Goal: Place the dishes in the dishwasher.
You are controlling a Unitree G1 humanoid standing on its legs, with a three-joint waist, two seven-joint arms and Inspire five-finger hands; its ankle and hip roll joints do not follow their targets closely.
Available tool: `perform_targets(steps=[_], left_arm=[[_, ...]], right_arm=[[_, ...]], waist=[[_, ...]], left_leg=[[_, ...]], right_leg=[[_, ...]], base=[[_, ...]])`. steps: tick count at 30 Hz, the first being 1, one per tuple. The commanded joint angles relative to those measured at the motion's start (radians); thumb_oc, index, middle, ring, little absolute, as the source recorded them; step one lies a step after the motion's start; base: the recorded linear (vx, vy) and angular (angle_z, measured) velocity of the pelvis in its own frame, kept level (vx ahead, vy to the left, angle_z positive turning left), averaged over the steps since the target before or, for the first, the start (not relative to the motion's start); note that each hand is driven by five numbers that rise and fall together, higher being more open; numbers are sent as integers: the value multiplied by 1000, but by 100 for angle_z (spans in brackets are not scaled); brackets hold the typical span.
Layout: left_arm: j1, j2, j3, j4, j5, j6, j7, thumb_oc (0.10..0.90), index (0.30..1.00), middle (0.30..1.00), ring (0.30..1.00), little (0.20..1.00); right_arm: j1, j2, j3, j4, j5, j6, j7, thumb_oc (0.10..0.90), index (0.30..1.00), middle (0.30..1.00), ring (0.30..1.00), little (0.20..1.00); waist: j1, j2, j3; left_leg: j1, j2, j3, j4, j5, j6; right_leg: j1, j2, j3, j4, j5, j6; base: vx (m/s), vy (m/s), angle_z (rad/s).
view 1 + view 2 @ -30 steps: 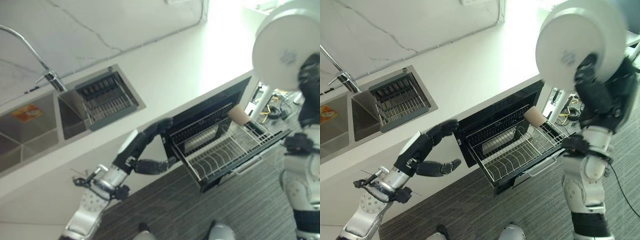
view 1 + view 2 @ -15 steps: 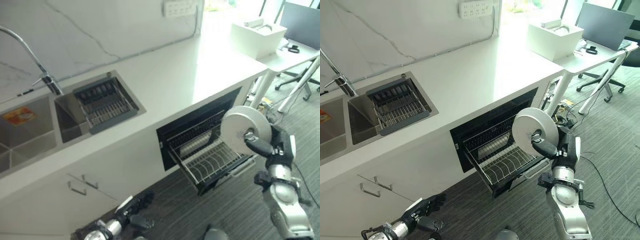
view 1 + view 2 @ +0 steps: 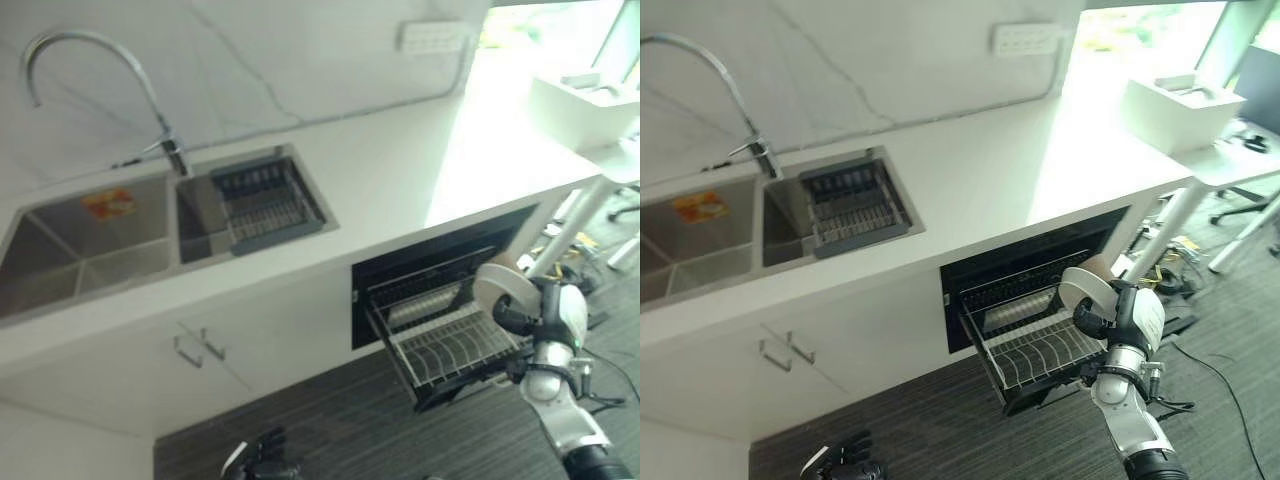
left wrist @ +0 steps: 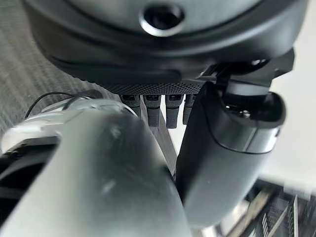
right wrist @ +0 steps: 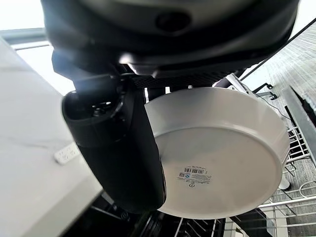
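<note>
One plate (image 5: 217,153) – pinched in right hand (image 5: 118,148)

The left hand (image 3: 845,462) sits at the six o'clock edge of the right eye view, cut off by the frame and too small to read its fingers; in its own wrist view the fingers (image 4: 159,106) are half hidden behind a grey rounded part of the arm. The right hand (image 5: 118,148) covers the three o'clock part of the white plate (image 5: 222,153), and its fingers lie behind the plate, out of sight. The dishwasher rack (image 3: 1035,350) is partly screened by the plate at its three o'clock corner. A tan object (image 3: 1098,266) behind the plate is too small to identify. The sink (image 3: 700,240) is cut at nine o'clock.
</note>
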Motion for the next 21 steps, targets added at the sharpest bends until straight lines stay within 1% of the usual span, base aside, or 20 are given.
perform_targets(steps=[1, 4, 6, 10, 11, 12, 13, 14, 15, 19, 21], left_arm=[[-10, 97, -34, -42, -1, -26, 39, 800, 900, 900, 900, 900], [-10, 97, -30, -13, -5, -38, 45, 800, 900, 900, 900, 900], [-14, 102, -38, -7, -20, -37, 59, 800, 900, 900, 900, 900], [-30, 111, -60, 4, -45, -45, 71, 800, 900, 900, 900, 900], [-35, 112, -63, 5, -51, -47, 71, 800, 900, 900, 900, 900], [-42, 115, -70, 9, -64, -49, 73, 800, 900, 900, 900, 900], [-48, 117, -73, 12, -72, -54, 71, 800, 900, 900, 900, 900], [-60, 118, -85, 18, -86, -61, 75, 800, 900, 900, 900, 900], [-73, 119, -95, 17, -102, -63, 78, 800, 900, 900, 900, 900], [-102, 124, -120, 22, -137, -79, 86, 800, 900, 900, 900, 900], [-118, 136, -131, 8, -167, -88, 87, 800, 900, 900, 900, 900]], right_arm=[[-176, -62, -48, -85, -74, -95, -110, 400, 300, 300, 300, 300], [-226, -66, -9, 17, -76, -83, -133, 400, 300, 300, 300, 300], [-260, -66, 22, 92, -69, -59, -153, 400, 300, 300, 300, 300], [-349, -69, 65, 235, -23, -19, -185, 400, 300, 300, 300, 300], [-363, -68, 72, 258, -23, -19, -191, 400, 300, 300, 300, 300], [-389, -71, 83, 292, -17, 9, -196, 400, 300, 300, 300, 300], [-405, -75, 91, 319, -8, 22, -203, 400, 300, 300, 300, 300], [-435, -84, 99, 377, -12, 48, -201, 400, 300, 300, 300, 300], [-464, -92, 106, 438, -5, 56, -206, 400, 300, 300, 300, 300], [-526, -111, 118, 553, -20, 58, -208, 400, 300, 300, 300, 300], [-571, -126, 143, 606, -34, 76, -210, 400, 300, 300, 300, 300]], waist=[[5, -15, 29], [28, -7, 29], [43, -3, 34], [68, 9, 52], [71, 11, 56], [77, 15, 62], [81, 19, 67], [87, 25, 76], [95, 33, 88], [107, 49, 123], [116, 61, 153]], left_leg=[[31, 19, -35, 114, -149, -16], [22, 10, -53, 114, -146, -16], [13, 3, -65, 114, -143, -16], [-13, -12, -90, 114, -137, -16], [-17, -14, -93, 114, -136, -15], [-26, -18, -99, 114, -134, -14], [-32, -22, -103, 114, -133, -14], [-44, -29, -110, 114, -131, -13], [-58, -35, -118, 114, -129, -11], [-86, -49, -132, 114, -125, -5], [-116, -58, -142, 114, -122, -1]], right_leg=[[44, 0, -36, -15, -30, 22], [51, -6, -52, -15, -31, 21], [53, -12, -62, -15, -29, 21], [44, -24, -74, -15, -20, 22], [42, -25, -76, -15, -19, 23], [36, -30, -78, -15, -16, 24], [31, -33, -80, -15, -13, 24], [21, -37, -83, -15, -8, 24], [9, -43, -85, -15, -2, 25], [-17, -53, -86, -15, 9, 27], [-45, -58, -82, -15, 15, 27]], base=[[14, 12, 11], [27, 21, 20], [23, 14, 27], [-27, 21, 13], [-74, 27, 17], [-66, 20, 21], [-97, 34, 18], [-131, 43, 14], [-154, 45, 7], [-118, 17, 19], [-178, -10, 5]])
